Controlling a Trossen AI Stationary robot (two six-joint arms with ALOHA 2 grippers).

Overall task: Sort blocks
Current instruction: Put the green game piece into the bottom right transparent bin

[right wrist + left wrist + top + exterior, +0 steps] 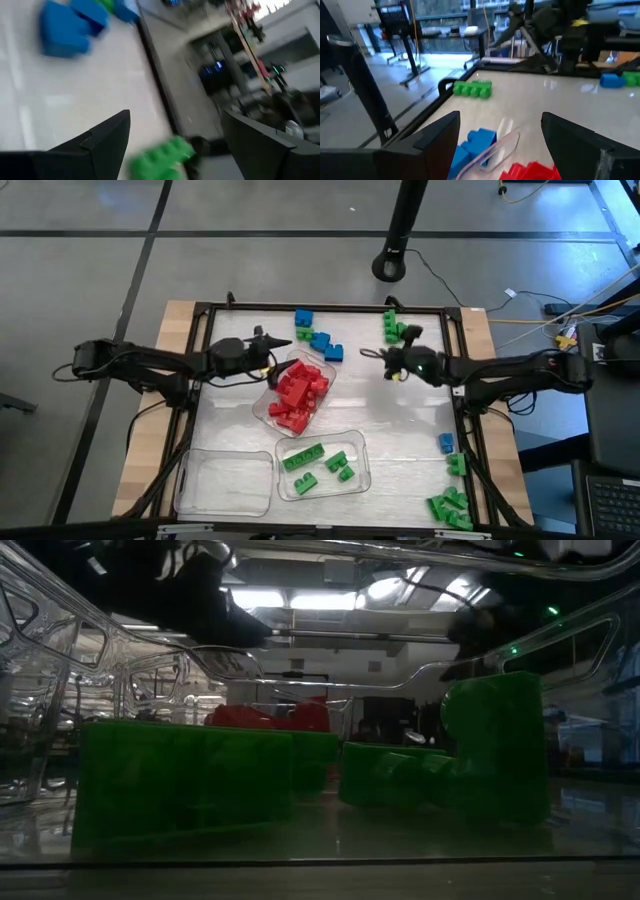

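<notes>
left gripper (283,340): jaws spread, empty, over red blocks' (298,392) tray (262,412) | right gripper (368,355): jaws spread, empty, near green blocks (394,327) at worktop's (400,420) far edge

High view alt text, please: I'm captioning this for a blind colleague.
Seen from above, two dark arms reach inward over a white table, left claw open above a clear tray of red blocks, right claw open near green blocks. Blue blocks lie at the far edge; nearer sit a tray of green blocks and an empty tray.
</notes>
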